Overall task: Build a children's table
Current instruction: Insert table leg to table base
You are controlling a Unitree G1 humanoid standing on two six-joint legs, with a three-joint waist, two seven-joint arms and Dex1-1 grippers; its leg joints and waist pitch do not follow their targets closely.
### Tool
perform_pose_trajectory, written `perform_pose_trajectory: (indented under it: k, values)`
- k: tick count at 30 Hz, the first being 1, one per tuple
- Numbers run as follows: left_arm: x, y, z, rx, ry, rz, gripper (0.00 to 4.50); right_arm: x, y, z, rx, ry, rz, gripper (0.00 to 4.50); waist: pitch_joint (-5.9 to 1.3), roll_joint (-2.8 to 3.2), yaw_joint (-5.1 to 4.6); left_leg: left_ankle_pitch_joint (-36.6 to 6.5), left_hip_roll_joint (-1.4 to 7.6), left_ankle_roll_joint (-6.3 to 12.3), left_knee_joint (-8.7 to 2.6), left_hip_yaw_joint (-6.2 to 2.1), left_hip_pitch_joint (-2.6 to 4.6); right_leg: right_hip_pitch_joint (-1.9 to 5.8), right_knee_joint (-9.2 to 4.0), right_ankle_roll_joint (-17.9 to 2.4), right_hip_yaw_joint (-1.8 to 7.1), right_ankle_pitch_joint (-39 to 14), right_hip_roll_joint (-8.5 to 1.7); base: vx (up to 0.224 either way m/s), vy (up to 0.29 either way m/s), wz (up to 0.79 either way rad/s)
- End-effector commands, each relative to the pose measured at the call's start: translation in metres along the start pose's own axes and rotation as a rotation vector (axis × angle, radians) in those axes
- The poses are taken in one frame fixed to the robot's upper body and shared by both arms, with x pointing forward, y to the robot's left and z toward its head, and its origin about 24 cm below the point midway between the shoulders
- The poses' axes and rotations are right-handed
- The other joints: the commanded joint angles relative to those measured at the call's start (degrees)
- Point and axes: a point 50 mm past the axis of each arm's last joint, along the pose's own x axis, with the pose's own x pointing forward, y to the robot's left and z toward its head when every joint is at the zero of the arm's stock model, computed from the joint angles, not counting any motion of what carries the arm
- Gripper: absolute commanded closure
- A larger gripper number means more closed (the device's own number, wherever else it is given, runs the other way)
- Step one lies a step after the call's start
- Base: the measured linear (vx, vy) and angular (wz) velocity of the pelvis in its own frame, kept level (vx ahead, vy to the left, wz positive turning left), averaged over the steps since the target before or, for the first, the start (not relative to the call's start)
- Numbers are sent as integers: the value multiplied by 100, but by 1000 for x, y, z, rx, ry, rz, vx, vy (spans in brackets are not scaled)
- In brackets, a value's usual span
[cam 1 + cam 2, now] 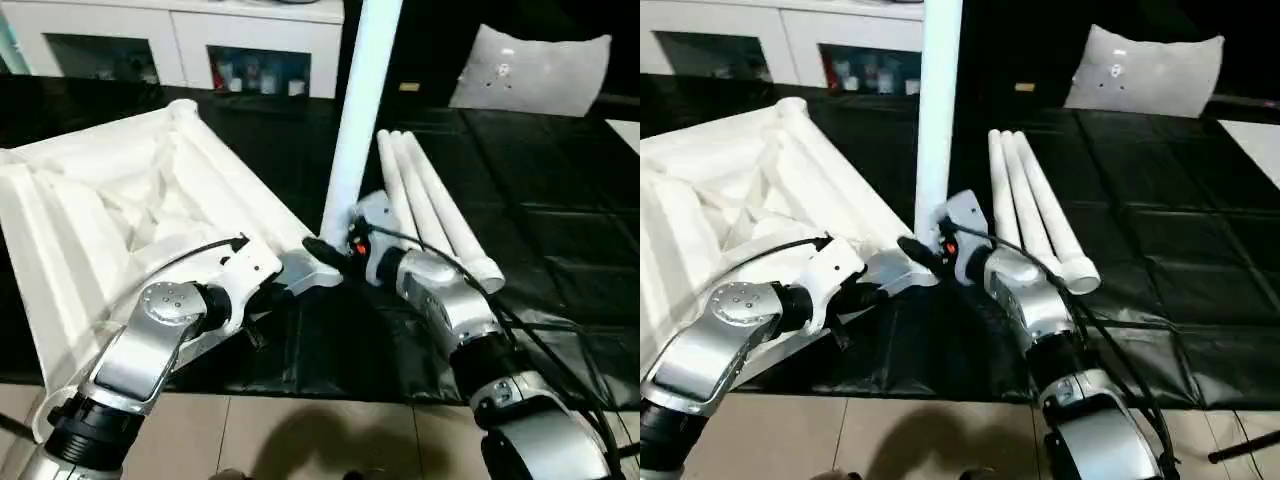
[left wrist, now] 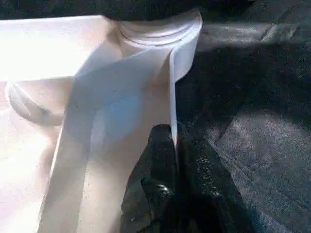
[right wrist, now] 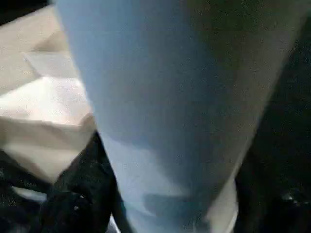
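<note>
The white table top (image 1: 90,220) lies upside down on the left, ribbed underside up. One white leg (image 1: 362,110) stands upright in its near right corner socket (image 2: 160,24). Three more legs (image 1: 430,200) lie side by side on the mat to the right. My left gripper (image 2: 175,141) is shut on the thin rim wall of the table top just beside that socket. My right gripper (image 1: 335,250) sits at the foot of the upright leg, with a black finger (image 3: 73,194) on each side of it and a dark gap showing on one side.
A black mat (image 1: 560,230) covers the work area, and its near edge meets pale floor tiles (image 1: 300,440). A white cabinet (image 1: 180,30) with shelves stands at the back. A grey cushion (image 1: 530,65) rests at the back right.
</note>
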Motion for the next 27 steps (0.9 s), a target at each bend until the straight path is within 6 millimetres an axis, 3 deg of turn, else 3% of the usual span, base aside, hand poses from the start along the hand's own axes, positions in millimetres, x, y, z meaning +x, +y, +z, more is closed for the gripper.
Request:
perform_pose_trajectory:
  k: [1,5,12,15,20,27]
  values:
    - [-5,5,31,122,-146,-14,450,-10,-3,-25,57,70,-17,103,-471,154,44,-598,277,283,-289,-72,37,345,-297,-1512,283,185,-438,0,0,0]
    - [-5,12,23,143,-125,-44,450,-21,-3,-15,42,-40,19,65,-487,178,110,-555,276,356,-276,-62,52,351,-293,-1500,281,252,-441,0,0,0]
    - [-6,14,12,214,-82,-159,450,-38,-3,1,-20,-160,64,9,-504,208,159,-744,289,212,-276,-82,50,355,-289,-1405,269,17,-448,0,0,0]
    - [-7,14,5,253,-43,-237,450,-50,-3,5,-107,-156,117,2,-505,230,215,-824,296,162,-271,-76,82,325,-282,-1391,270,-31,-444,0,0,0]
    - [-7,9,1,289,-38,-363,450,-64,1,6,-179,-116,205,2,-519,225,273,-784,293,160,-258,-80,62,344,-260,-1404,266,111,-450,0,0,0]
    - [-4,6,-2,329,-37,-463,450,-75,2,-3,-230,8,323,2,-500,229,298,-1145,305,100,-261,-88,58,339,-321,-1346,267,-553,-483,0,0,0]
